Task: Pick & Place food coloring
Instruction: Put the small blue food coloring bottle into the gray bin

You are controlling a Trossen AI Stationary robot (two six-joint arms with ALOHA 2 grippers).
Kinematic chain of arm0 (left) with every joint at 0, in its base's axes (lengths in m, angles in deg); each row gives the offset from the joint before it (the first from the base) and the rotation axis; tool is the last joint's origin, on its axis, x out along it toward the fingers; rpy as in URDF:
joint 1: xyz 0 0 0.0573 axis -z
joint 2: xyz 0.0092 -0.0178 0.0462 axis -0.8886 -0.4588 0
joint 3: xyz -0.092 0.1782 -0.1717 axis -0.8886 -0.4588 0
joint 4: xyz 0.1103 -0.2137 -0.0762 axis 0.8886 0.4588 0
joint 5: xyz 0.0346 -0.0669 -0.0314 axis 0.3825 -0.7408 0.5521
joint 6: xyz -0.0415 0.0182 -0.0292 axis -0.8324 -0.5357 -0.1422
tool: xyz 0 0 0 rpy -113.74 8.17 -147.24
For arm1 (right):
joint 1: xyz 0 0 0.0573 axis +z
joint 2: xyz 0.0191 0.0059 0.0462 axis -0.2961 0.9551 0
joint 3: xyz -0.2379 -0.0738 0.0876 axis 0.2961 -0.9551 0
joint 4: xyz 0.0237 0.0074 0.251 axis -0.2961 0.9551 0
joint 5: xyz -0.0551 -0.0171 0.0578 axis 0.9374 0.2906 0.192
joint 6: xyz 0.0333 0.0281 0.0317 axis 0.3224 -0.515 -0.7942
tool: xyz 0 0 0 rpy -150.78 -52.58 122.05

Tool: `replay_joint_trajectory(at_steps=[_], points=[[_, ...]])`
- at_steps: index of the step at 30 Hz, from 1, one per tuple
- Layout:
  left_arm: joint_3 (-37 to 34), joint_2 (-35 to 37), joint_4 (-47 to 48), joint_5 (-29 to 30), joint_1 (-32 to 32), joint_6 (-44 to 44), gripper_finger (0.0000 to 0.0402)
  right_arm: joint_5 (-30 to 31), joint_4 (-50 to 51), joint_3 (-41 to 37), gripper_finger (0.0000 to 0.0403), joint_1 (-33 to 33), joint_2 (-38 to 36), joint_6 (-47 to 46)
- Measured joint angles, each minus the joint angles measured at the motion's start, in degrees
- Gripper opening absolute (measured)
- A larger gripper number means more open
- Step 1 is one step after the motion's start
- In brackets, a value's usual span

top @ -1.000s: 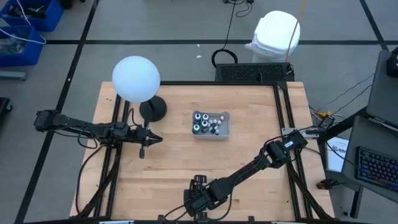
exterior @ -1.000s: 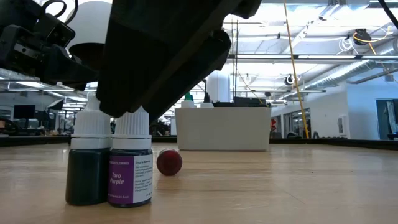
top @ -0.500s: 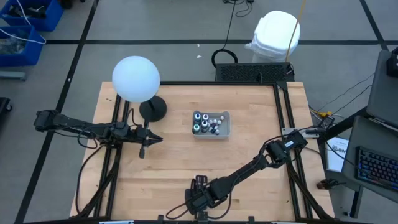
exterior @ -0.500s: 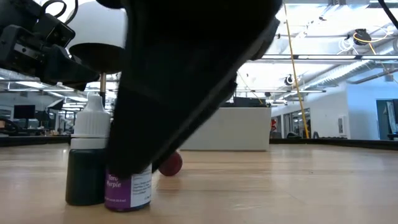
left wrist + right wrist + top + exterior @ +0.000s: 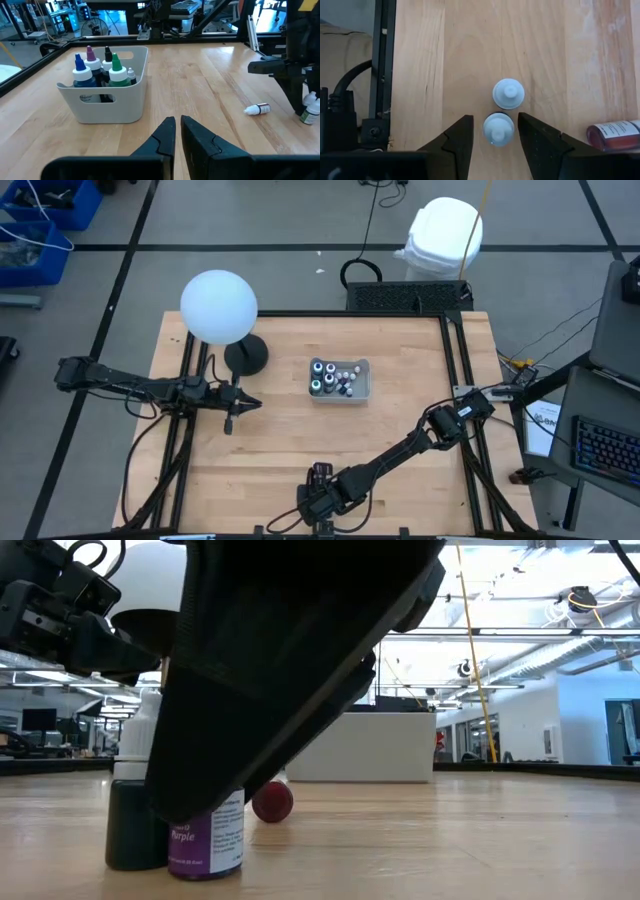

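Now, table (image 5: 280,450): wooden top, with the work at its near edge, close to the frame; a bottle pushed from there can roll off.
Right arm: it reaches down to that near edge, and its right gripper (image 5: 493,131) stands straight above two upright bottles.
Left arm: it waits over the left side of the table; the left gripper (image 5: 177,131) has its fingers pressed together and holds nothing.
Bin (image 5: 131,97): grey, in the middle of the table, already with several bottles (image 5: 98,69) standing in it, well apart from the right gripper.
Right gripper's state: fingers spread, one on each side of the purple bottle (image 5: 498,129), not yet pressing on it I think.
Neighbour bottle (image 5: 508,93): dark green, it touches the purple one; a finger that comes down a little off line can hit it and tip it.
Red bottle (image 5: 614,135): lies on its side near the pair, and it can roll if the gripper brushes it.
Grip risk: the cap is small and smooth, so a high grip may slip.
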Motion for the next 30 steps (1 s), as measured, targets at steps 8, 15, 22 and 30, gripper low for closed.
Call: replay_joint_trajectory(at_steps=[8,15,22,30], points=[[0.0,0.0,0.0,0.0,0.0,0.0,0.0037,0.1,-1.8,0.0,0.012,0.0,0.0,0.4],[0.0,0.0,0.1,0.0,0.0,0.0,0.0037,-0.5,-2.0,0.1,0.0065,0.0,-0.1,0.7],[0.0,0.0,0.7,0.0,0.0,0.0,0.0037,-1.5,-0.3,0.1,0.006,0.0,-0.5,0.5],[0.0,0.0,1.0,0.0,0.0,0.0,0.0037,-1.1,2.5,0.1,0.0058,0.0,-2.9,1.1]])
